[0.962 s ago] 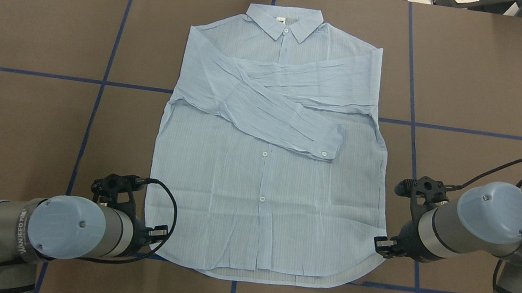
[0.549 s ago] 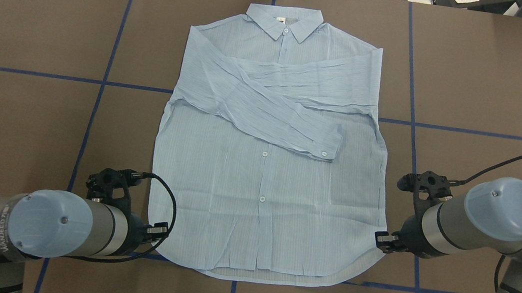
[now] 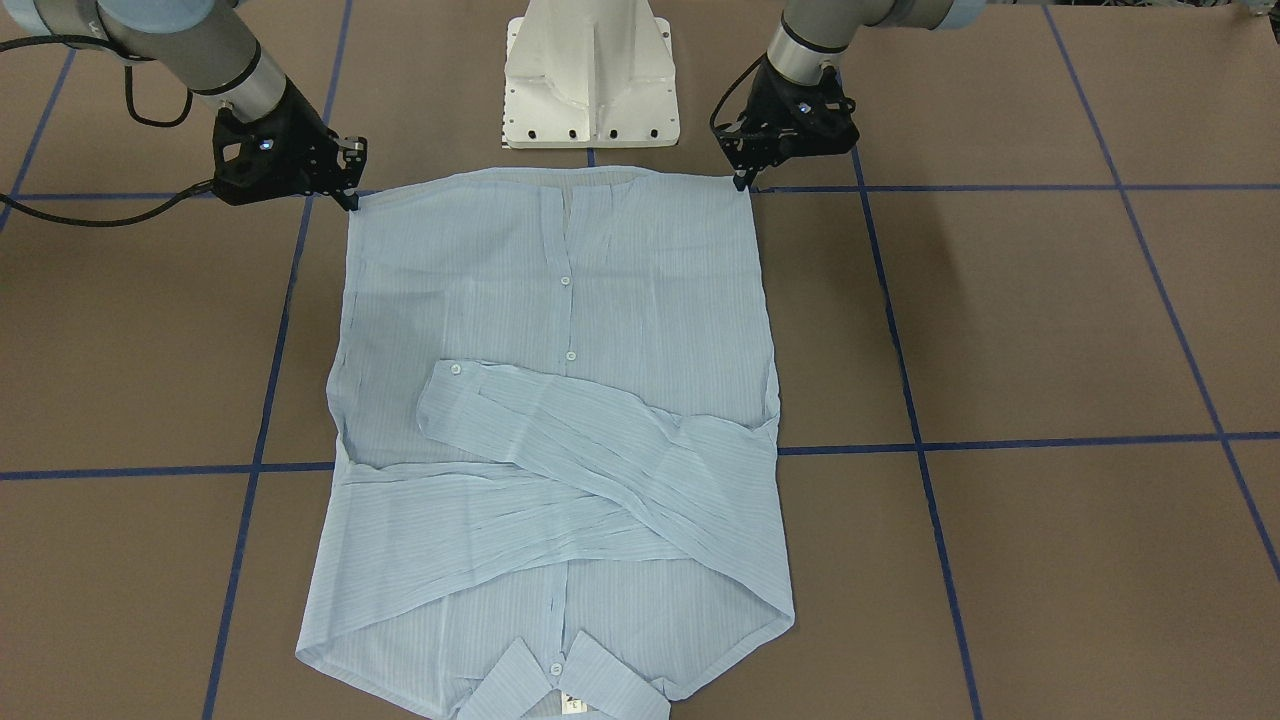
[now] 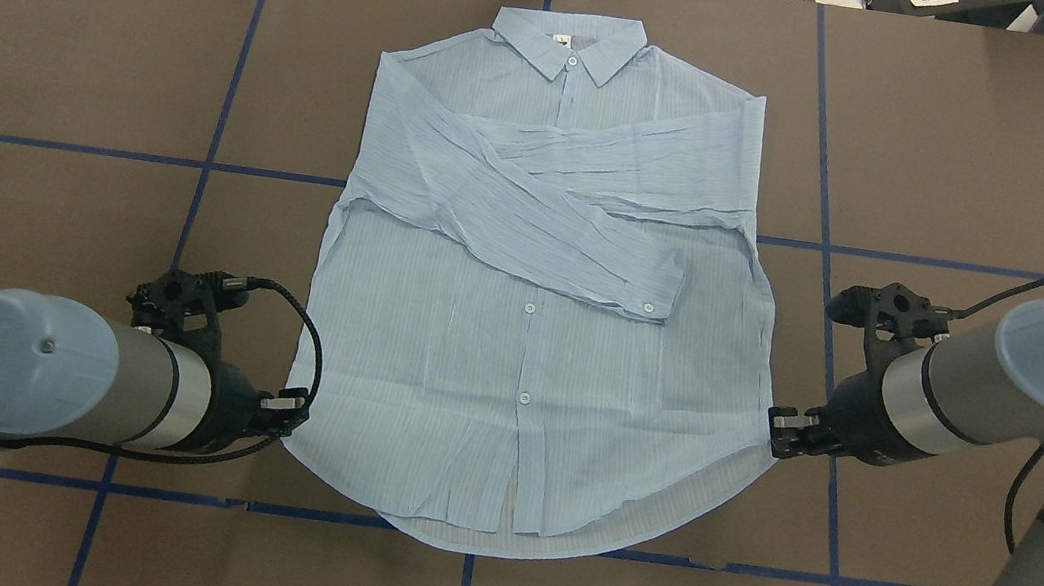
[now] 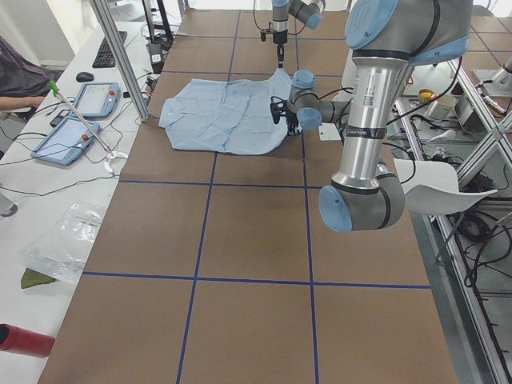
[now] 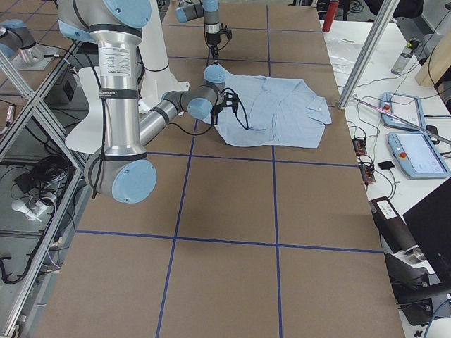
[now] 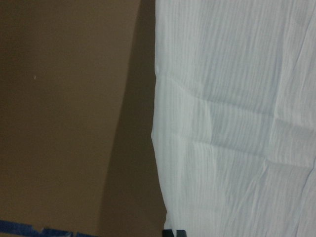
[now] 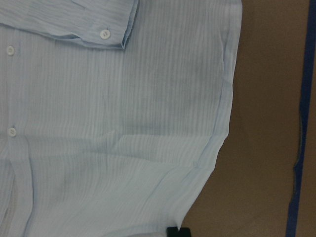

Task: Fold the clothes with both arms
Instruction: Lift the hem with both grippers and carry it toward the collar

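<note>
Both claws are pinched narrow on a light blue shirt (image 4: 523,364), one at each end of its hem. The left claw (image 4: 293,404) grips the hem corner on the robot's left, and the right claw (image 4: 780,436) grips the corner on the robot's right. Both arms reach in low from the worktop's (image 4: 37,219) robot-side edge. The two gripped corners seem to be raised slightly off the surface, with the hem between them sagging in a curve towards that edge, though the angle makes this hard to confirm.

The shirt lies front up in the middle of the worktop, buttoned, with its collar (image 4: 565,42) near the far edge. One sleeve (image 4: 531,224) runs diagonally across the chest and lies on top, ending in a buttoned cuff (image 4: 652,300). The other sleeve (image 4: 621,150) crosses beneath it. In the right wrist view only a black sliver of fingertip (image 8: 177,231) shows at the bottom, touching the edge of the cloth. Blue tape lines (image 4: 97,149) divide the brown worktop into squares, and the white base (image 3: 590,70) stands just behind the hem.
</note>
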Tool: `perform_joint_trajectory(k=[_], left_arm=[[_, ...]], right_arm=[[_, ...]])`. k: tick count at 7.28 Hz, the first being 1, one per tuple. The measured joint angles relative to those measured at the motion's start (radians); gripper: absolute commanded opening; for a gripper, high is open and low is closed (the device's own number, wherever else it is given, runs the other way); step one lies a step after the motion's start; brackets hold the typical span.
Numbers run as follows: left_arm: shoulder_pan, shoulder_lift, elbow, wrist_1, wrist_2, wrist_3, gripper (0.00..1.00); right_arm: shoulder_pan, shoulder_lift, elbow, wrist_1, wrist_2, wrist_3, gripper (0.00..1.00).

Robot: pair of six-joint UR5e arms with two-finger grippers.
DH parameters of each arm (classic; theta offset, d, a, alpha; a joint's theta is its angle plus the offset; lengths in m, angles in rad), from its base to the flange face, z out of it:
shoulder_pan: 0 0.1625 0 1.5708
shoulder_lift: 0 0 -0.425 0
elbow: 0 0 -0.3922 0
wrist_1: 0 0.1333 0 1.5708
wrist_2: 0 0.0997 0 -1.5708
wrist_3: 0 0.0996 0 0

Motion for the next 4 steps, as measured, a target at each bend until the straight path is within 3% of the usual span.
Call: perform_joint_trajectory(k=[4], left_arm=[[-0.028,0.031,-0.119,0.001,-0.101,0.019,0.0]], right_arm=[[0.085,-0.023,0.081,0.001,0.184,-0.009,0.0]])
